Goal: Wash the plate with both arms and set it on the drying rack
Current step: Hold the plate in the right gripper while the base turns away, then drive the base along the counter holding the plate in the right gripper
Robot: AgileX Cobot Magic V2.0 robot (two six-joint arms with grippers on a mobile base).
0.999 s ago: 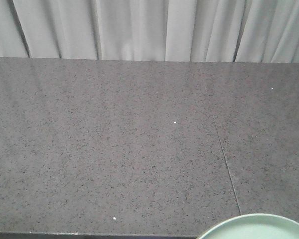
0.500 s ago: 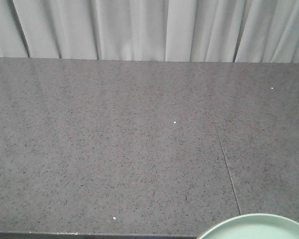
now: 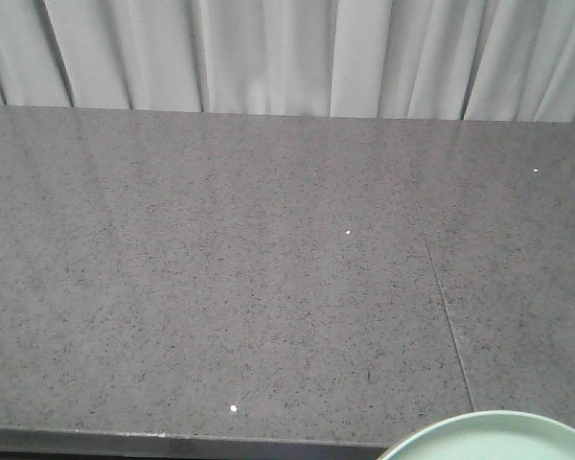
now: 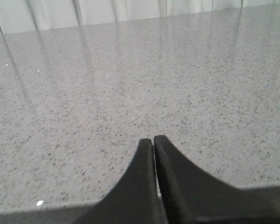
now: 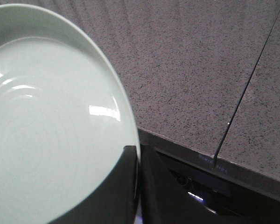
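Observation:
The pale mint-green plate (image 5: 51,121) fills the left of the right wrist view, and its rim is pinched between the black fingers of my right gripper (image 5: 139,154), which is shut on it. A sliver of the same plate (image 3: 494,436) shows at the bottom right of the front view. My left gripper (image 4: 153,140) is shut with nothing in it, hovering over the speckled grey countertop (image 4: 130,74). The drying rack is out of view.
The granite countertop (image 3: 220,268) has a thin seam (image 3: 446,307) on the right. Its front edge (image 5: 186,151) drops to dark space below. Pale curtains (image 3: 268,53) hang behind the counter's far edge.
The front view has shifted slightly: the countertop specks moved right and slightly up, and the counter's front edge now shows at the bottom left. The plate sliver stays at the bottom right.

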